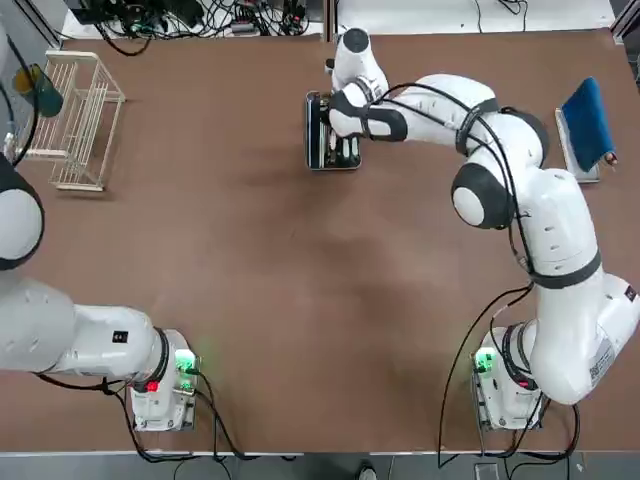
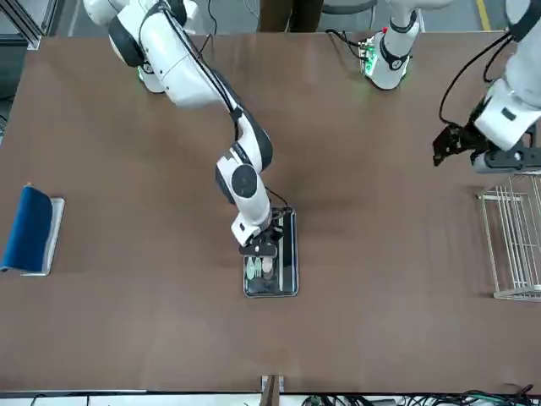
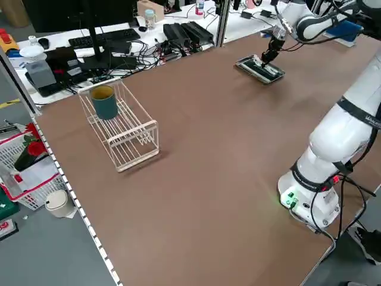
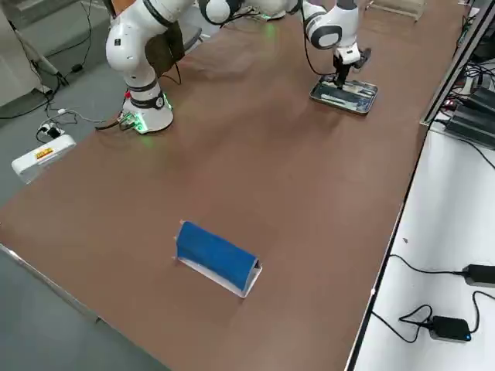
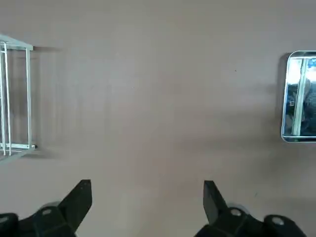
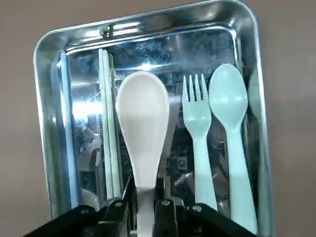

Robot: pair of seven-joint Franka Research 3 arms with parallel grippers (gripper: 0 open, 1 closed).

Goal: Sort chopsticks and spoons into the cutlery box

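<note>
The cutlery box [image 6: 148, 24] is a shiny metal tray at the far middle of the table [image 1: 318, 140]. My right gripper [image 6: 146, 200] is right over it, shut on the handle of a white spoon [image 6: 143, 123]; the spoon's bowl hangs over the middle of the box. Inside the box lie pale chopsticks [image 6: 109, 138] on one side, and a pale fork [image 6: 196, 113] and another spoon [image 6: 229, 103] on the other. In the front view the right gripper [image 2: 260, 248] covers part of the box [image 2: 292, 254]. My left gripper [image 5: 145, 195] is open and holds nothing, above bare table near the wire rack [image 2: 452, 144].
A white wire rack [image 1: 75, 120] with a teal cup [image 3: 105, 101] in it stands at the far left. A grey tray with a blue cloth [image 1: 585, 125] lies at the far right. Cables and desks run along the far edge.
</note>
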